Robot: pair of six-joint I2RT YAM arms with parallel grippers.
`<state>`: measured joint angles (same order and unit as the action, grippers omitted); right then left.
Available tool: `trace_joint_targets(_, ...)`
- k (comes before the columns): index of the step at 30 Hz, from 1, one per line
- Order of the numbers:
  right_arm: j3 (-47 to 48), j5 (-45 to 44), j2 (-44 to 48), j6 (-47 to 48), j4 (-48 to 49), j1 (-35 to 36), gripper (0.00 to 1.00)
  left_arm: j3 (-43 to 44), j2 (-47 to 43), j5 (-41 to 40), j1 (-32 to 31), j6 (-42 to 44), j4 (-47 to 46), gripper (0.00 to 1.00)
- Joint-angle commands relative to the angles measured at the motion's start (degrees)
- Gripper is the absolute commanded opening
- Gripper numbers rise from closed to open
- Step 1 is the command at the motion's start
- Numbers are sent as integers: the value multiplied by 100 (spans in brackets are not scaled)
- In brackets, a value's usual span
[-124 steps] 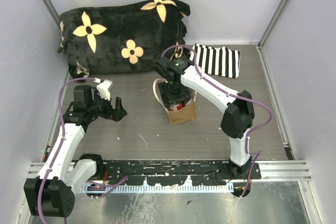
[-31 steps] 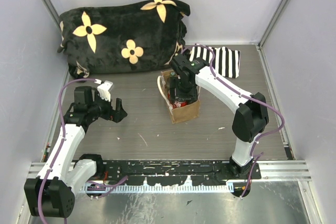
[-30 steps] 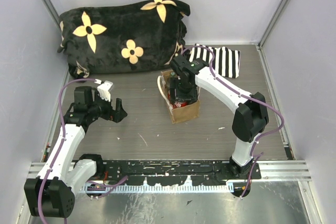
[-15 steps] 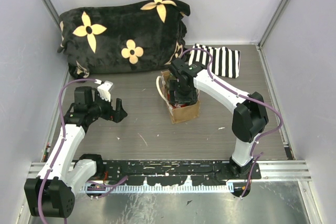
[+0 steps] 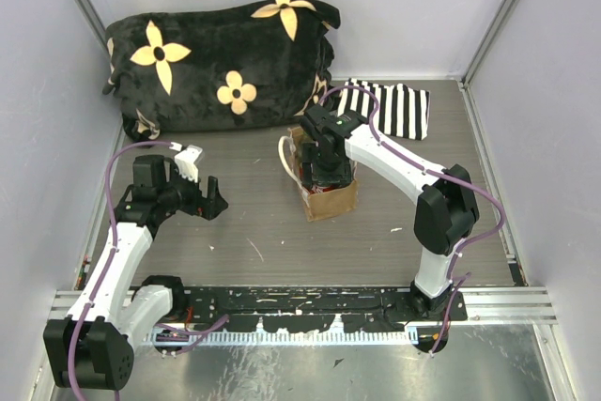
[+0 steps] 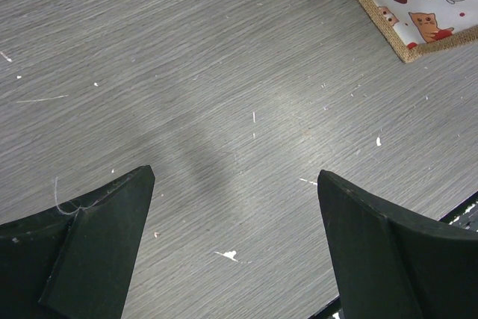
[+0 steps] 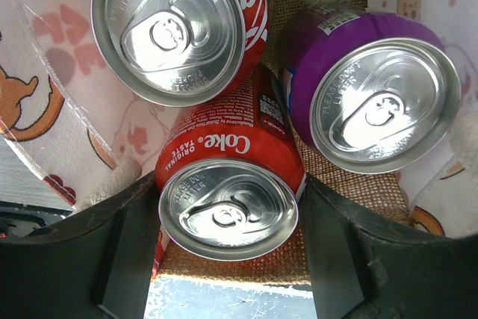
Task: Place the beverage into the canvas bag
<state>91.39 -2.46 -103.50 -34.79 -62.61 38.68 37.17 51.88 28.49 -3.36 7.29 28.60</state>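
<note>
The canvas bag (image 5: 331, 204) stands upright mid-table, tan burlap with a printed lining (image 7: 45, 128). My right gripper (image 5: 324, 174) reaches down into its mouth. In the right wrist view it (image 7: 228, 193) is shut on the beverage, a red Coke can (image 7: 228, 184), with a finger pressed on each side. The can stands upright on the burlap floor (image 7: 340, 207) beside another red can (image 7: 175, 28) and a purple can (image 7: 373, 95). My left gripper (image 5: 211, 199) hangs open over bare table left of the bag, nothing between its fingers (image 6: 112, 214). A corner of the bag (image 6: 403, 5) shows there.
A black pillow with yellow flowers (image 5: 221, 58) lies along the back wall. A black-and-white striped fabric piece (image 5: 394, 108) lies flat behind the bag to the right. Grey walls close in the table on three sides.
Over the last second my right gripper has shifted slightly left and lower into the bag with the can. The left arm has not moved.
</note>
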Motion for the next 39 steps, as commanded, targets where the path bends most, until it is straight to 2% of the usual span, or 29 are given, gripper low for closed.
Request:
trace_joint_targets(1,340,-229,225,36,19,25,71,-61,-82,95,27,56,-144,98)
trace_joint_targets(12,309,-298,246,58,8,37,88,-78,-143,95,28,62,-144,98)
trace_joint_targets(20,511,-430,434,-46,-60,53,87,-72,-126,87,26,77,-136,98)
trace_joint_targets(23,677,-531,551,-114,-130,64,81,-69,-112,86,28,80,-134,98)
trace_joint_targets(26,797,-642,664,-154,-181,61,70,-52,-81,82,27,75,-135,98)
trace_joint_targets(33,614,-643,664,-121,-185,66,37,-43,-38,82,28,80,-135,98)
trace_joint_targets(37,295,-457,613,-110,2,79,23,-52,-67,78,27,80,-135,98)
trace_joint_targets(39,173,-436,589,-122,91,103,21,-54,-64,73,28,92,-135,98)
